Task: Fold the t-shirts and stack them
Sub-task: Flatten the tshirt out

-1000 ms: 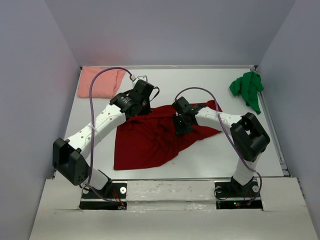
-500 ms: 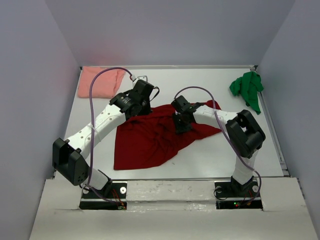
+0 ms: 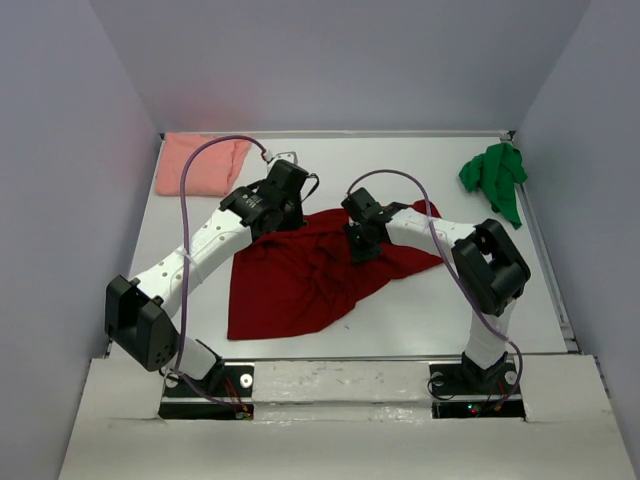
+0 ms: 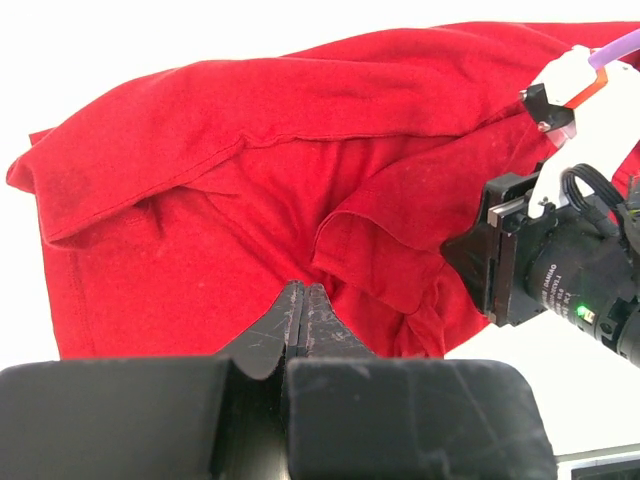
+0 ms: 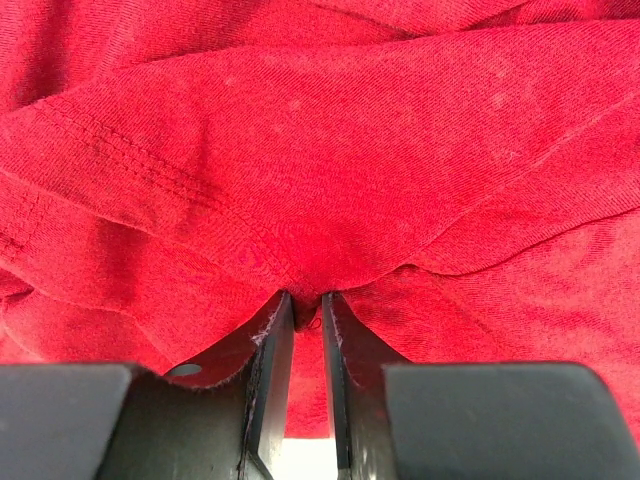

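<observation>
Right pincer point(image 5: 308, 302) narrowed onto dark red t-shirt point(image 5: 330, 150) (tips unseen from above).

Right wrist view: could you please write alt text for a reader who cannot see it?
The right tool pinches a small fold of the dark red t-shirt. Wrinkled red cloth fills nearly the whole picture.

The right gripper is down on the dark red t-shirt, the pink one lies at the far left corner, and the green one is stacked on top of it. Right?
No: the top view shows the green t-shirt bunched alone at the far right, not on the pink t-shirt. The right gripper is on the dark red t-shirt, as said.
</observation>
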{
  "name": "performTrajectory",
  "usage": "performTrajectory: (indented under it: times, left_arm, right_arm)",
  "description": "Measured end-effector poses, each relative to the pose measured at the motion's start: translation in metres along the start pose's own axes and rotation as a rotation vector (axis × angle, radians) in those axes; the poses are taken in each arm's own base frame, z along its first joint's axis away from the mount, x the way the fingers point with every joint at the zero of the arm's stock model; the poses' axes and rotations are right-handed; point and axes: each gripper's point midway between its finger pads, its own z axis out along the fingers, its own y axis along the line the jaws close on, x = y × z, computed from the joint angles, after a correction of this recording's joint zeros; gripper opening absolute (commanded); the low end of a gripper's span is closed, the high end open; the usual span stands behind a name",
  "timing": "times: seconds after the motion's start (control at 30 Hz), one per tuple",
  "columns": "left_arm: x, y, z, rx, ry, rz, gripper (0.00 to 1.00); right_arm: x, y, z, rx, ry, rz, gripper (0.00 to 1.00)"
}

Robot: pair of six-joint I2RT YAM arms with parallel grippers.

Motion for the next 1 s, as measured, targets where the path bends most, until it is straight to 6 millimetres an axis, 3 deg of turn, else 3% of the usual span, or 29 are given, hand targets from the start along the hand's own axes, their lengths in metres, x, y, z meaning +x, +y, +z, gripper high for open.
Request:
performTrajectory:
  times: [0.07, 0.1, 0.17, 0.37, 0.5, 0.73, 0.9, 1.0]
  left_arm:
    - [0.0, -0.001, 0.0, 0.007, -0.001, -0.001, 0.0]
    - [-0.001, -0.002, 0.0, 0.011, -0.002, -0.002, 0.0]
    - [-0.001, -0.003, 0.0, 0.016, -0.002, -0.003, 0.0]
    - [0.007, -0.001, 0.006, 0.007, 0.011, -0.014, 0.0]
    - [0.029, 0.011, 0.016, -0.033, 0.055, -0.032, 0.0]
    - [0.079, 0.041, 0.015, -0.103, 0.116, -0.096, 0.28]
    - [0.094, 0.047, 0.003, -0.102, 0.119, -0.149, 0.3]
    - [0.107, 0.041, -0.004, -0.104, 0.146, -0.145, 0.36]
  right_arm:
    - [0.0, 0.0, 0.0, 0.0, 0.0, 0.0, 0.2]
    - [0.0, 0.0, 0.0, 0.0, 0.0, 0.0, 0.1]
    - [0.0, 0.0, 0.0, 0.001, 0.0, -0.002, 0.0]
    - [-0.002, -0.003, 0.0, 0.02, -0.008, 0.004, 0.0]
    - [-0.008, -0.015, -0.004, 0.092, -0.033, 0.007, 0.0]
    - [-0.045, -0.043, -0.034, 0.184, -0.136, 0.061, 0.0]
    - [-0.068, -0.07, -0.048, 0.213, -0.18, 0.108, 0.0]
    - [-0.083, -0.083, -0.058, 0.222, -0.202, 0.122, 0.0]
